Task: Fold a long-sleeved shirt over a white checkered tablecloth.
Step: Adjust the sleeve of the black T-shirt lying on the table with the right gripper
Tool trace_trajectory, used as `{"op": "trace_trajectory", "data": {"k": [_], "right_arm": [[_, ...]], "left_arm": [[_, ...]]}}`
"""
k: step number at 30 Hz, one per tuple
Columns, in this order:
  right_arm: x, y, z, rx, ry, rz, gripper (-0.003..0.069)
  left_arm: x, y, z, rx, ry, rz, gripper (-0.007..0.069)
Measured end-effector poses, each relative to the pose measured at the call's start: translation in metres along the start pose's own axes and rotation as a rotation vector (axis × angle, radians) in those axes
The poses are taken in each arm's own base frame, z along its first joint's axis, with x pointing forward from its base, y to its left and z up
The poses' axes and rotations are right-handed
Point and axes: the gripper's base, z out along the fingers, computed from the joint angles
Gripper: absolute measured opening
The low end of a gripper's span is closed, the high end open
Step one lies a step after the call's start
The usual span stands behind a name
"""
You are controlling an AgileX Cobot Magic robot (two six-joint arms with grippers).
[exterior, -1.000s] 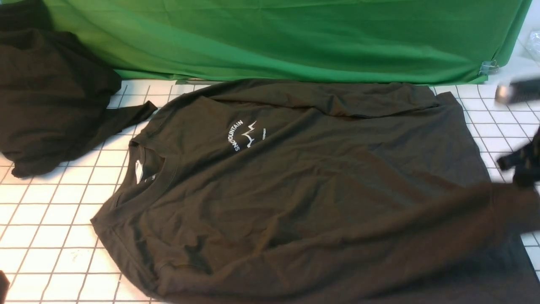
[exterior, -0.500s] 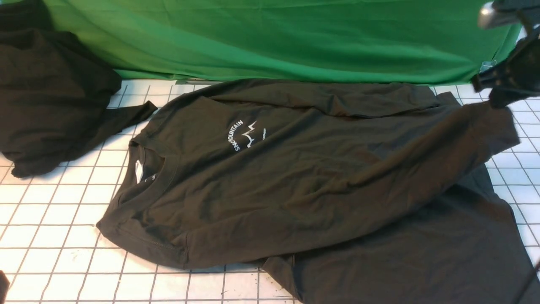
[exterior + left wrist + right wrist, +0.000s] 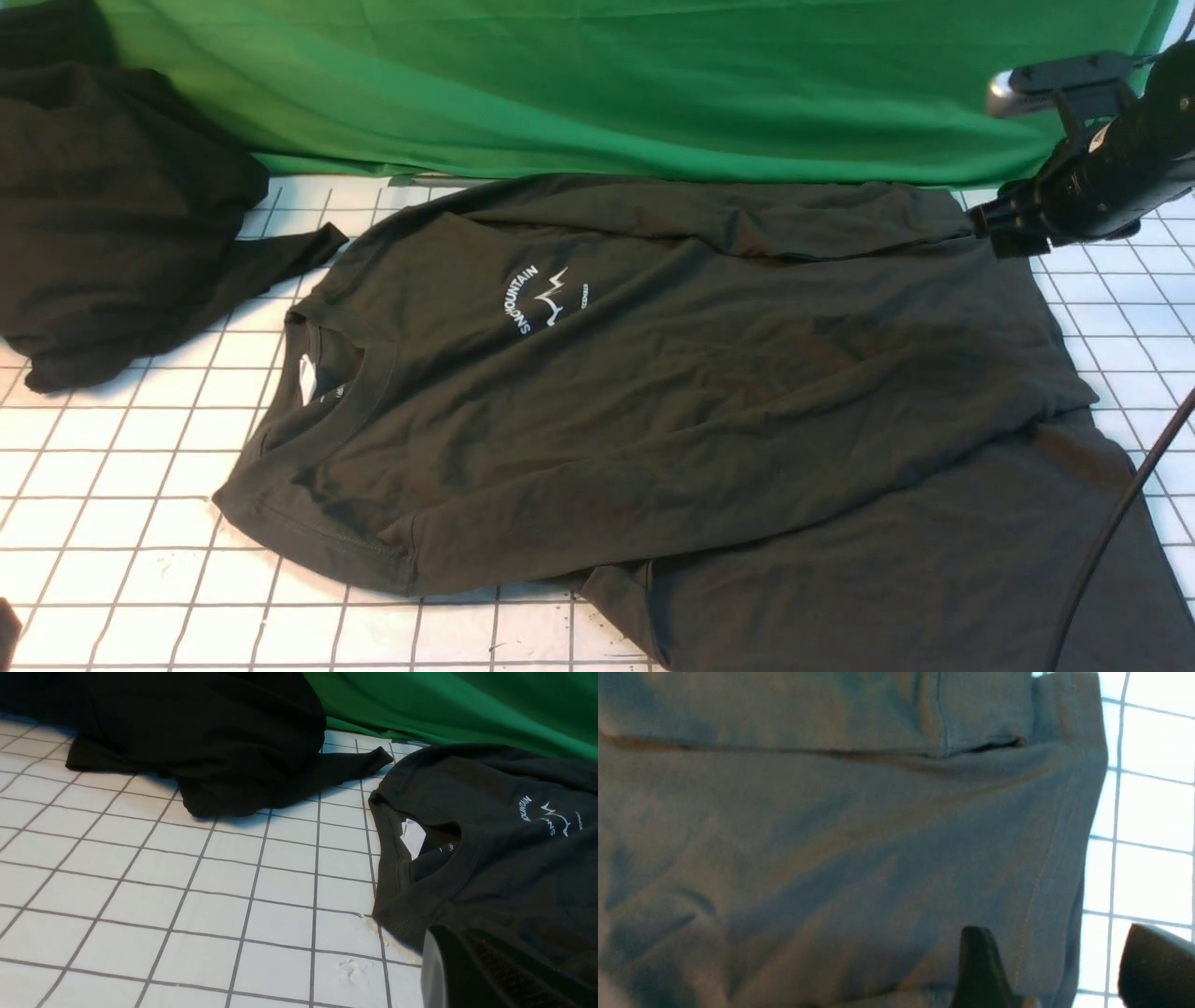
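Note:
The long-sleeved shirt (image 3: 672, 401), black with a small white logo (image 3: 546, 299), lies spread on the white checkered tablecloth (image 3: 121, 467). Its collar (image 3: 420, 868) points left, and one sleeve is folded across the body. At the shirt's far right corner my right gripper (image 3: 1004, 238) hovers open. In the right wrist view, my right gripper (image 3: 1064, 956) has its fingers (image 3: 978, 966) apart over the shirt's stitched edge (image 3: 1045, 868), holding nothing. My left gripper (image 3: 444, 947) is shut beside the shirt's shoulder, near the collar, with no cloth seen in it.
Another black cloth heap (image 3: 103, 215) without a logo sits at the far left. A green cloth (image 3: 607, 84) hangs along the back edge. A black cable (image 3: 1120, 523) crosses the shirt's near right corner.
My right gripper carried the sleeve end from the near right up to the far right corner, then opened and let it go. The sleeve now lies flat on the shirt.

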Motion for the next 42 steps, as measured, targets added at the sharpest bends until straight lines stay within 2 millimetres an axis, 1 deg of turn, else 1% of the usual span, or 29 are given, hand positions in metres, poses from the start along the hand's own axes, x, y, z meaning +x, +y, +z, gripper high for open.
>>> {"op": "trace_trajectory", "data": {"k": [2,7,10,12,13,15,17,18,19,20,22,24,25,26,33,35,39,42], "right_arm": [[-0.011,-0.001,-0.007,0.002,-0.017,0.02,0.0391],[-0.052,-0.004,-0.034,-0.015,-0.064,0.068,0.0392],[-0.067,-0.003,-0.029,-0.035,-0.045,0.083,0.0397],[-0.071,-0.002,-0.019,-0.058,-0.034,0.103,0.0407],[-0.074,-0.001,-0.01,-0.086,-0.036,0.127,0.0418],[-0.072,-0.002,0.007,-0.11,-0.026,0.152,0.0434],[-0.069,-0.004,0.03,-0.131,-0.026,0.186,0.0449],[-0.069,-0.005,0.03,-0.131,-0.026,0.187,0.0449],[-0.067,-0.009,0.043,-0.129,-0.029,0.203,0.0454],[-0.066,-0.01,0.046,-0.129,-0.032,0.206,0.0454],[-0.062,-0.015,0.06,-0.121,-0.036,0.221,0.0456],[-0.057,-0.02,0.077,-0.112,-0.043,0.24,0.0459],[-0.057,-0.019,0.078,-0.112,-0.044,0.24,0.0459],[-0.054,-0.02,0.087,-0.109,-0.052,0.25,0.0459],[-0.047,-0.018,0.108,-0.123,-0.075,0.28,0.0459],[-0.047,-0.018,0.11,-0.123,-0.079,0.282,0.0459],[-0.038,-0.016,0.125,-0.127,-0.053,0.296,0.0459],[-0.033,-0.016,0.132,-0.129,-0.035,0.3,0.0459]], "left_arm": [[0.0,0.0,0.0,0.0,0.0,0.0,0.0022],[0.0,0.0,0.0,0.0,0.0,0.0,0.0022],[0.0,0.0,0.0,0.0,0.0,0.0,0.0022],[0.0,0.0,0.0,0.0,0.0,0.0,0.0022],[0.0,0.0,0.0,0.0,0.0,0.0,0.0022],[0.0,0.0,0.0,0.0,0.0,0.0,0.0022],[0.0,0.0,0.0,0.0,0.0,0.0,0.0022],[0.0,0.0,0.0,0.0,0.0,0.0,0.0022],[0.0,0.0,0.0,0.0,0.0,0.0,0.0022],[0.0,0.0,0.0,0.0,0.0,0.0,0.0022],[0.0,0.0,0.0,0.0,0.0,0.003,0.0022],[0.0,0.0,0.0,0.0,0.0,0.003,0.0022],[0.0,0.0,0.0,0.0,0.0,0.002,0.0022],[0.0,0.0,0.0,0.0,0.0,0.001,0.0022],[0.0,0.0,0.0,0.001,0.0,0.0,0.0022],[0.0,0.0,0.0,0.001,0.0,0.0,0.0022],[0.0,0.0,0.0,0.001,0.0,0.0,0.0022],[0.0,0.0,0.0,0.001,0.0,0.0,0.0022]]}}
